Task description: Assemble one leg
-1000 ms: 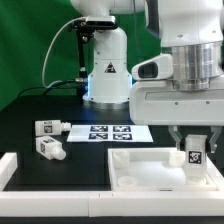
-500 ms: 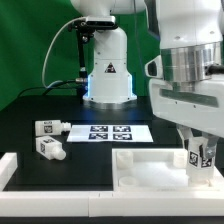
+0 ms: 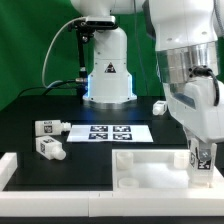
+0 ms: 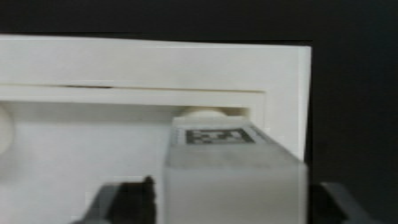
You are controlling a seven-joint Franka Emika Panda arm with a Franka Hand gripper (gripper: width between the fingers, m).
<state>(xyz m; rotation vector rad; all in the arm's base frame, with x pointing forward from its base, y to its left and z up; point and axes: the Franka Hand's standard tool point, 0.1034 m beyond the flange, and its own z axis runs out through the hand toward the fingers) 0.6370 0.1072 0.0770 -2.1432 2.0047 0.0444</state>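
**Leg turned in place at the panel's corner**

Compared with half a second ago, the gripper (image 3: pixel 203 152) has turned almost on the spot, and the wrist above it now leans over instead of standing straight. The two loose legs (image 3: pixel 49 138) at the left and the marker board (image 3: pixel 110 131) lie where they were.

The leg (image 3: pixel 203 160) sits between the fingers, which are opening around it. It stands in the panel's corner, roughly upright, with its tag (image 3: pixel 204 156) turned to the camera. It is at the far right part of the panel (image 3: pixel 145 170). In the wrist view the leg (image 4: pixel 222 175) fills the middle, its tag (image 4: pixel 221 137) near the far end, and this end points at the panel (image 4: pixel 107 70) edge.

Two loose legs lie on the black table (image 3: pixel 30 110), well apart from the hand, at the exterior view's left, and a third lies to the right of the arm's base.

All tags carry only black-and-white square patterns. The arm's base (image 3: pixel 108 75) has a triangle sticker (image 3: pixel 108 70); its content is too small to read
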